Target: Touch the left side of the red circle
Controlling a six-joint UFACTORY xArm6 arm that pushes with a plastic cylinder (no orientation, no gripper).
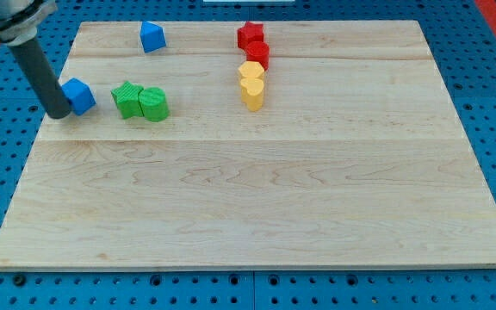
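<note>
The red circle (258, 54) stands near the view's top centre, touching a red star (250, 34) above it and a yellow block (251, 71) below it. A second yellow block (253, 91) sits just under that one. My tip (59, 112) is at the board's left edge, far to the left of the red circle. It touches the left side of a blue cube (79, 95).
A green star (127, 99) and a green circle (154, 104) sit together right of the blue cube. Another blue block (151, 36) is near the view's top left. The wooden board (257, 207) lies on a blue perforated table.
</note>
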